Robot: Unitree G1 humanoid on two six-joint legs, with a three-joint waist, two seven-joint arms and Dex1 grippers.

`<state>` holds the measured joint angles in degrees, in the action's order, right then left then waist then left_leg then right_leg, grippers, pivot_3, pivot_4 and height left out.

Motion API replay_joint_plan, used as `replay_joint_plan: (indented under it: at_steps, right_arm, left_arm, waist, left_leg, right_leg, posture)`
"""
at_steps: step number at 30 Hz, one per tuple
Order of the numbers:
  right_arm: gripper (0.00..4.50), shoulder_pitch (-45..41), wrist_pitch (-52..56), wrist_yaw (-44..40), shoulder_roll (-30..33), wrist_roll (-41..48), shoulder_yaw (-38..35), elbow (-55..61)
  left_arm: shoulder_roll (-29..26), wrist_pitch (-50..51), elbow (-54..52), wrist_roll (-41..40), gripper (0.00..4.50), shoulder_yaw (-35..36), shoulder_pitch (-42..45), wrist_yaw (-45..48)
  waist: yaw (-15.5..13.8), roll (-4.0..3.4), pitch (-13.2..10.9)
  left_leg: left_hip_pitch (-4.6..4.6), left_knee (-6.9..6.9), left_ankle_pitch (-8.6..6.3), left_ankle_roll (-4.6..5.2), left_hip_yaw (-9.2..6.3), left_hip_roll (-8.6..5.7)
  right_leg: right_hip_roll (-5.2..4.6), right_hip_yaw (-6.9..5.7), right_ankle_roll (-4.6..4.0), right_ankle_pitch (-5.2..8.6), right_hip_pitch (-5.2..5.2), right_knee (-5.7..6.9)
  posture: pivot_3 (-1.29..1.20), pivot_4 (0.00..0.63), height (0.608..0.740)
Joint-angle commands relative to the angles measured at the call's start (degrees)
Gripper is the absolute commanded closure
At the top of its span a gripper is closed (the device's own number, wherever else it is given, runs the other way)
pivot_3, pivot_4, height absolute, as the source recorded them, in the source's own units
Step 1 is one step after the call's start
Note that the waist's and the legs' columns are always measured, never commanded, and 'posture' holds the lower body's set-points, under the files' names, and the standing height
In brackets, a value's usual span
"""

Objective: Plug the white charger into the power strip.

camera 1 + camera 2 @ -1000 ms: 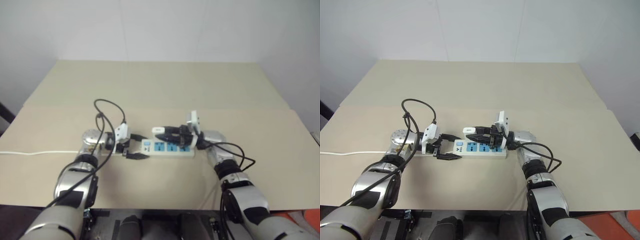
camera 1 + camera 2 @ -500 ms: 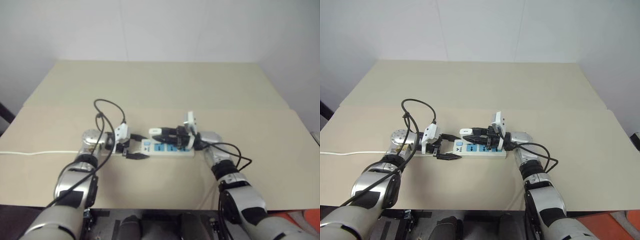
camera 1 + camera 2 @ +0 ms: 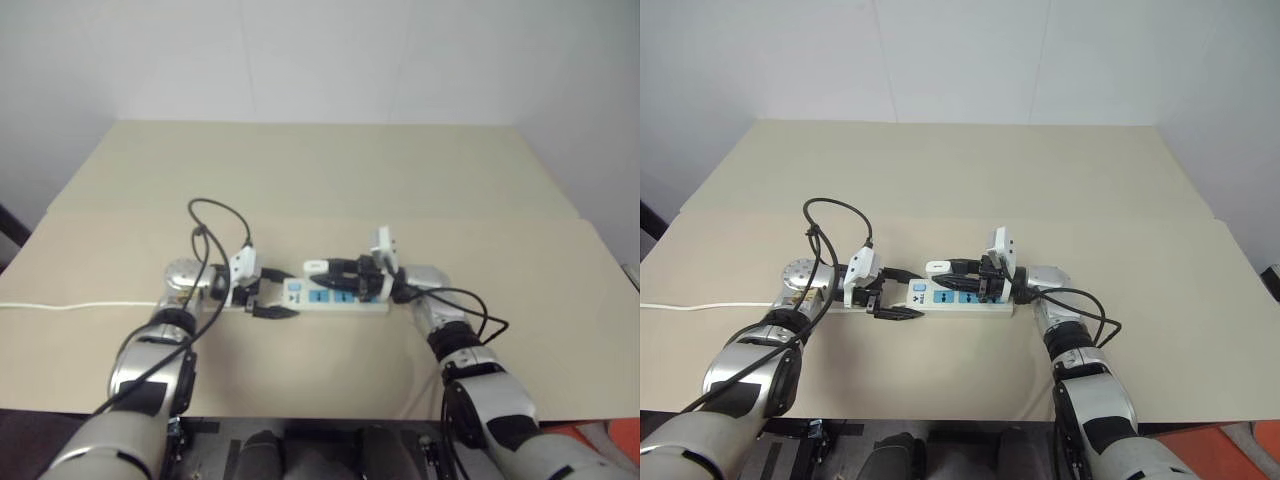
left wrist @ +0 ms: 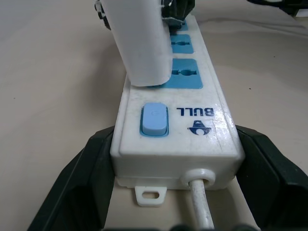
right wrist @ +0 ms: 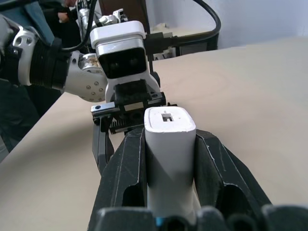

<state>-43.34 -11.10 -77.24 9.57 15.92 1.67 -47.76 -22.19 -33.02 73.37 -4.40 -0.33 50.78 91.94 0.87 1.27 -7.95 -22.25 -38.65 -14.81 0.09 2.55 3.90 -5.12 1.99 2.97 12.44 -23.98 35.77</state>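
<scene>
A: How'll the white charger [image 5: 169, 144] handle?

B: Prob light, rigid plastic w/ smooth, slick sides, so it could twist in a pinch. Best hold is across its two flat sides, prongs left free. That's how the right gripper [image 5: 168, 159] has it: fingers clamped on both sides, charger held upright over the power strip [image 3: 962, 297].

A: And the strip?

B: Stiff, light enough to skid when pushed, so brace it at the end. The left gripper [image 4: 168, 192] does that, closed around the switch end where the cord [image 4: 201, 204] exits.

A: Looks?

B: Charger: small white rounded block, small slot in its end face. Strip: long white bar, blue sockets, pale blue switch [image 4: 154, 120], "BULL" printed beside it.

A: Where's it all?

B: Mid-table [image 3: 330, 180], nearer the front edge than the back. Charger's tip hangs just above the socket next to the switch.
</scene>
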Motion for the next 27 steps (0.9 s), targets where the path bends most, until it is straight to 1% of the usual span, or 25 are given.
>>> replay_joint_plan:
  at_steps: [1, 10, 20, 27]
  right_arm:
    - [3.4, 1.5, -1.0, -0.5, 1.5, -1.3, 0.4, -0.5]
    - [3.4, 1.1, -1.1, 0.3, 1.5, -0.8, -0.3, -1.6]
    - [3.4, -0.5, -2.4, -1.9, 5.5, -2.1, -0.5, -6.6]
    - [3.4, -0.5, -4.1, -2.9, 6.2, -1.9, -0.7, -7.0]
  left_arm:
    - [-0.2, -0.3, -0.7, 0.8, 1.23, -0.3, 0.1, 0.6]
    - [-0.2, -0.2, -0.7, 0.9, 1.23, -0.4, 0.1, 0.6]
    - [-0.2, -0.1, -0.9, 0.8, 1.23, -0.6, 0.2, 0.6]
    - [-0.3, -0.2, -1.0, 0.7, 1.23, -0.7, 0.0, 0.6]
  waist:
    - [0.0, 0.0, 0.0]
    - [0.0, 0.0, 0.0]
    - [-0.2, 0.0, 0.0]
    - [-0.3, 0.0, 0.0]
  left_leg:
    - [0.0, 0.0, 0.0, 0.0, 0.0, 0.0]
    - [0.01, 0.0, 0.0, 0.0, 0.0, 0.0]
    - [0.06, 0.0, 0.0, 0.0, 0.0, 0.0]
    - [0.1, 0.0, 0.0, 0.0, -0.01, -0.01]
  right_leg:
    - [0.0, 0.0, 0.0, 0.0, 0.0, 0.0]
    - [0.0, 0.0, 0.0, 0.0, 0.01, 0.0]
    - [0.0, 0.0, 0.0, 0.0, 0.09, -0.02]
    - [-0.01, 0.0, 0.01, 0.0, 0.17, -0.04]
  posture:
    - [0.0, 0.15, 0.74]
    - [0.0, 0.15, 0.74]
    - [0.0, 0.15, 0.74]
    - [0.0, 0.15, 0.74]
